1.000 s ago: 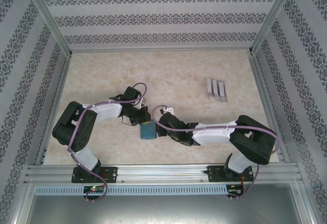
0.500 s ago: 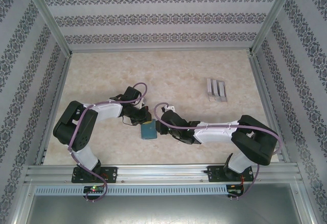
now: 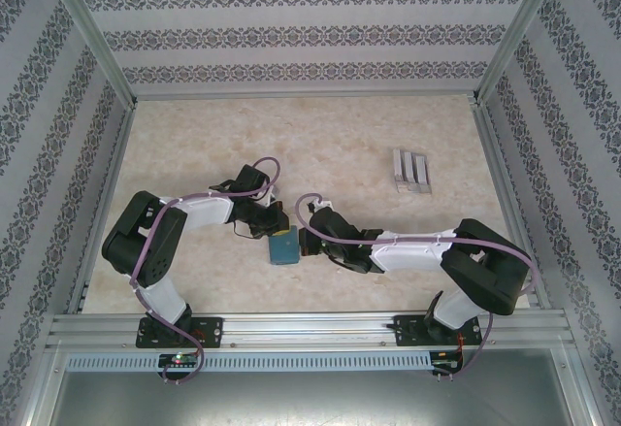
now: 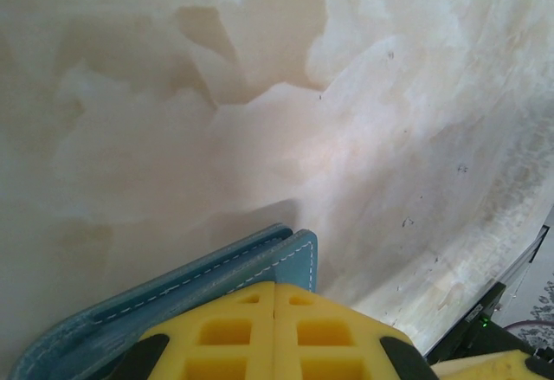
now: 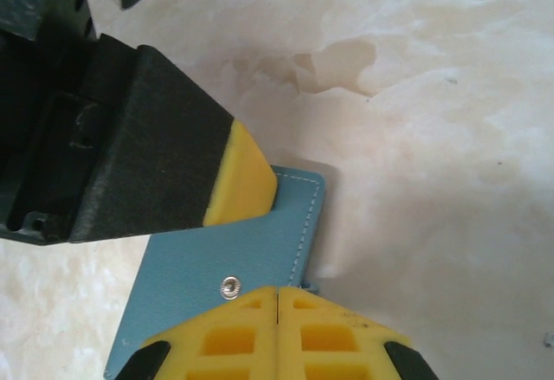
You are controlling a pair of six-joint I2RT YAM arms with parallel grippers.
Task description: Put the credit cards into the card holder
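My left gripper and right gripper both have jaws pressed together, holding nothing, tips at the card holder, which lies folded flat on the table between them, snap button up; what it holds is hidden

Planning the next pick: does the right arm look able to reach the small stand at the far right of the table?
Probably yes: only bare tabletop lies between the right gripper and the stand, and the left gripper sits across the card holder. The right jaws are shut now.
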